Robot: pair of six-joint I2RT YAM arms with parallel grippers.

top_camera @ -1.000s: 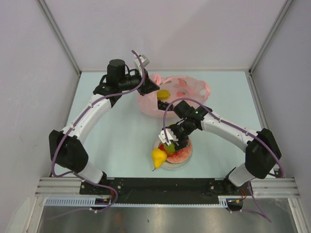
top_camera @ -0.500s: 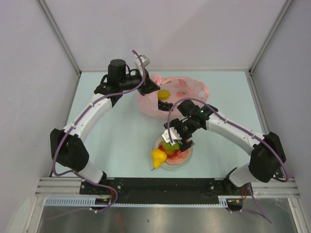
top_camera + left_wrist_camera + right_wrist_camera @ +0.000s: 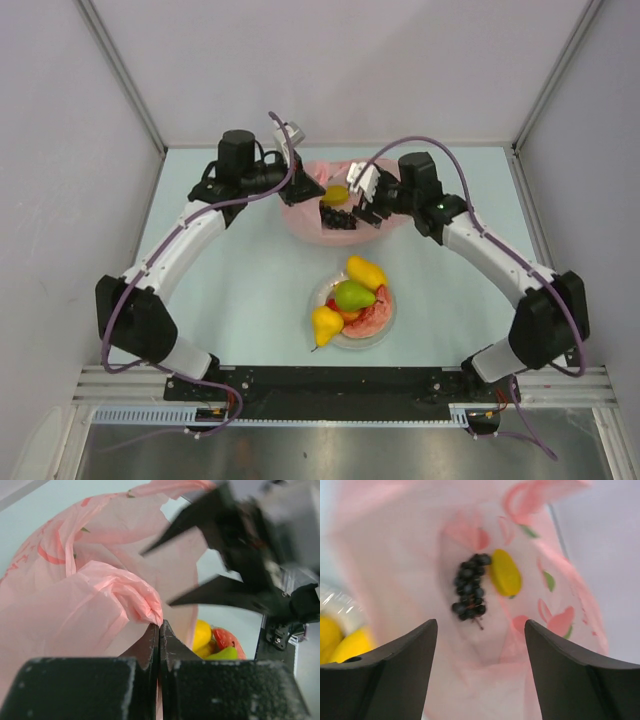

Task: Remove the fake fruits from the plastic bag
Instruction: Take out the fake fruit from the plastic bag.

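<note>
The pink plastic bag (image 3: 395, 180) lies at the back of the table. My left gripper (image 3: 312, 186) is shut on the bag's rim film (image 3: 135, 595) and holds the mouth up. My right gripper (image 3: 358, 205) is open and empty, hovering over the bag's mouth. Inside the bag lie a dark purple grape bunch (image 3: 470, 587) and a yellow mango-like piece (image 3: 505, 572), both ahead of the right fingertips (image 3: 427, 630). On the white plate (image 3: 385, 325) sit a yellow mango piece (image 3: 366, 271), a green pear (image 3: 353, 296), a yellow pear (image 3: 325, 323) and a watermelon slice (image 3: 374, 318).
The plate stands in front of the bag, between the two arms. Grey enclosure walls (image 3: 80, 150) close off the left, right and back. The right gripper's black fingers (image 3: 215, 545) show blurred in the left wrist view, close above the bag.
My right gripper has moved from over the plate back to the bag's mouth, now open and empty. A yellow mango piece now lies on the plate. The left gripper still holds the bag.
</note>
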